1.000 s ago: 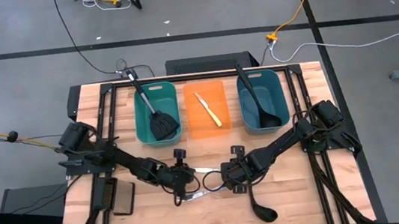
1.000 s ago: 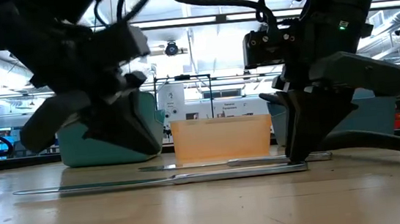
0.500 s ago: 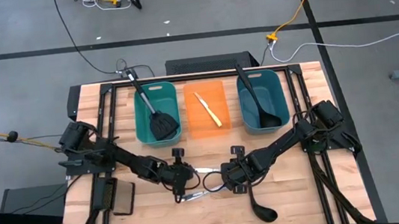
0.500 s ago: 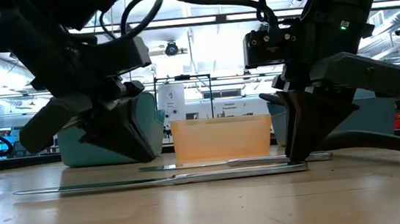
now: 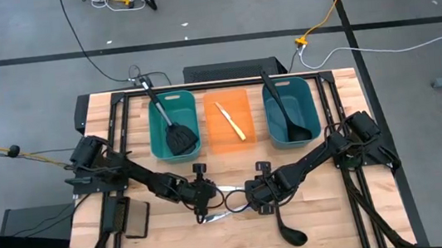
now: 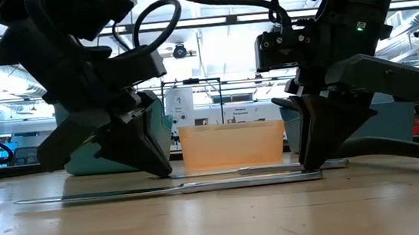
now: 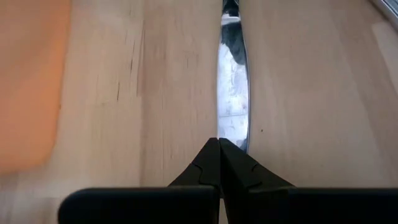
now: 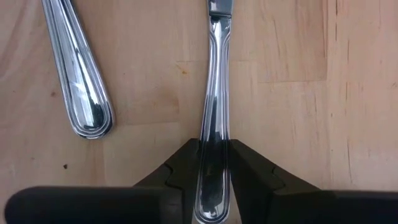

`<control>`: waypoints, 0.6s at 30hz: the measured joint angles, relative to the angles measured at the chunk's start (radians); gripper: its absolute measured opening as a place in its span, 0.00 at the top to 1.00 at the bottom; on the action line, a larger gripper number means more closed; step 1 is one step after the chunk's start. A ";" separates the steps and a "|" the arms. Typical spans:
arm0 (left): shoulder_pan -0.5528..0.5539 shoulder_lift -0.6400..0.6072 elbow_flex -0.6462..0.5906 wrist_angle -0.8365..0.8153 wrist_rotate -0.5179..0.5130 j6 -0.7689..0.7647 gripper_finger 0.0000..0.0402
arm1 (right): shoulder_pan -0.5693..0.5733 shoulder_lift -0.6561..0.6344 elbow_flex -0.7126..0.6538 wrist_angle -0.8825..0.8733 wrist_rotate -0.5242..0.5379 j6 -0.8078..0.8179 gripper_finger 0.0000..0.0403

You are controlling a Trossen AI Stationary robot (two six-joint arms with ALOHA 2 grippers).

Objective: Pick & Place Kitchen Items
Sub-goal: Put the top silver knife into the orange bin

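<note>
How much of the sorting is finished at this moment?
Done: a spatula in the teal bin, a knife in the orange bin, a ladle in the blue bin. In hand: the right tool grips a silver knife. Left: another knife, a ladle.

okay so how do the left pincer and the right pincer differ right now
The left pincer is shut, fingertips meeting just above a silver knife blade; the right pincer has its fingers either side of the same silver knife's handle. The left one grips nothing visible; the right one straddles the knife. Both are down at the wooden table, near its middle.
</note>
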 joint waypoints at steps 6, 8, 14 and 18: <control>0.003 0.003 0.000 -0.010 0.017 -0.023 1.00 | 0.000 -0.004 0.000 -0.001 -0.003 0.000 0.77; 0.004 0.004 0.000 -0.018 0.027 -0.024 1.00 | -0.001 -0.009 0.000 -0.002 -0.004 0.000 0.77; 0.007 0.004 0.000 -0.069 0.040 -0.059 1.00 | -0.003 -0.057 -0.004 -0.017 -0.021 -0.002 0.73; 0.007 0.004 -0.001 -0.076 0.051 -0.062 1.00 | -0.009 -0.067 -0.005 -0.050 -0.040 -0.003 0.70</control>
